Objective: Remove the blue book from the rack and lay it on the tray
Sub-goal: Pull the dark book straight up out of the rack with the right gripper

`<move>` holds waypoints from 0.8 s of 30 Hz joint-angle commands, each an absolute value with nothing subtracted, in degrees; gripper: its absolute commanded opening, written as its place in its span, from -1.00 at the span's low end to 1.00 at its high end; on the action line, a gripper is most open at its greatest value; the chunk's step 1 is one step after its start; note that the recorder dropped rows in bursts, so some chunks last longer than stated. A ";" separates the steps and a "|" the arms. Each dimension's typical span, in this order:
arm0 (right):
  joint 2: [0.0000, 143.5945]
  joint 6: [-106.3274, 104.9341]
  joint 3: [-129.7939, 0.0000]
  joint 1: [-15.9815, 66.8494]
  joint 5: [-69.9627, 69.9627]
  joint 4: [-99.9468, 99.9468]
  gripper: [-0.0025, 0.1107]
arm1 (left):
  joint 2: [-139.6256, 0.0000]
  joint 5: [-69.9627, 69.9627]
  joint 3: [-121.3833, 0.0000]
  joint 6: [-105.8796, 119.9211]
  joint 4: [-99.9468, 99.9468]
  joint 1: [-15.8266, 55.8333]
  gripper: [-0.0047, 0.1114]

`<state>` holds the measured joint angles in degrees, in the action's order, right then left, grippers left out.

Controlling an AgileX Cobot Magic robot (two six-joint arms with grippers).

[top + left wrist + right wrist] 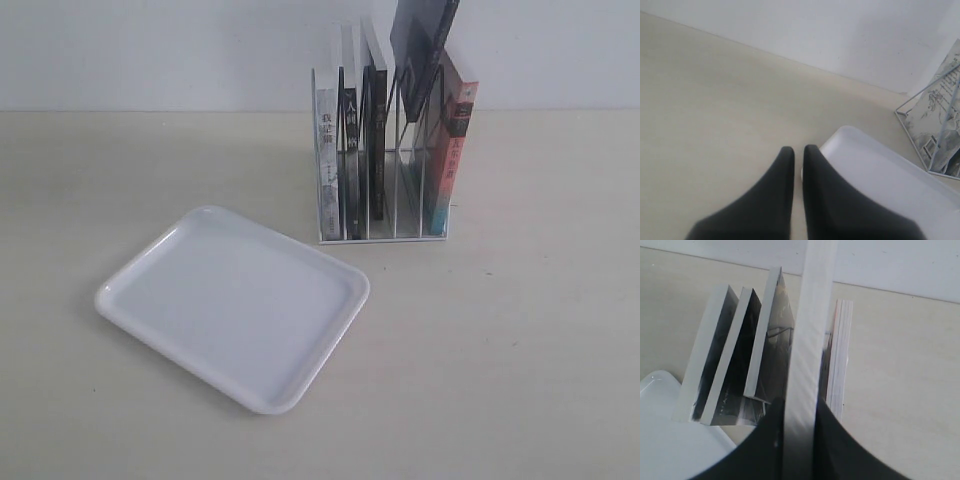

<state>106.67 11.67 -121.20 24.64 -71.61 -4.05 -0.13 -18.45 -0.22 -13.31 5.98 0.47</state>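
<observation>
The right gripper (799, 412) is clamped on the book (420, 35), which stands raised partway out of the rack (385, 238), lower end apparently among the dividers. The left gripper (798, 152), jaws together, hovers beside the tray (230, 300) corner. Remaining: clear the rack and lay the book on the tray.
</observation>
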 commanded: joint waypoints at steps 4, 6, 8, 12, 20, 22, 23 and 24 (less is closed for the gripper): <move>100.48 9.89 -122.72 24.55 -69.96 -4.79 -0.96 | 0.00 -17.91 0.00 -13.03 6.31 0.66 -0.81; 98.09 9.55 -122.97 24.55 -69.96 -4.65 -0.96 | 0.00 -17.91 0.00 -13.03 6.31 0.66 -0.81; 95.65 7.68 -122.97 24.55 -69.96 -2.86 -0.96 | 0.00 -17.91 0.00 -13.03 6.31 0.66 -0.81; 92.26 0.65 -122.97 24.55 -69.96 7.42 -0.96 | 0.00 -17.91 0.00 -13.03 6.31 0.66 -0.81; 91.28 -25.10 -122.85 24.55 -69.96 41.79 -0.96 | 0.00 -17.91 0.00 -13.03 6.31 0.66 -0.81; 91.28 -26.12 -122.26 24.68 -69.96 43.28 -0.96 | 0.00 -17.91 0.00 -13.03 6.31 0.66 -0.81; 91.28 -26.12 -121.73 24.68 -69.96 43.28 -0.96 | 0.00 -17.91 0.00 -13.03 6.31 0.66 -0.81; 91.28 -26.23 -121.12 24.68 -69.96 43.28 -0.96 | 0.00 -17.91 0.00 -13.03 6.31 0.66 -0.81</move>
<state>91.87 -24.02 -122.02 24.75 -72.27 41.31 -0.13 -18.45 -0.22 -13.31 5.98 0.47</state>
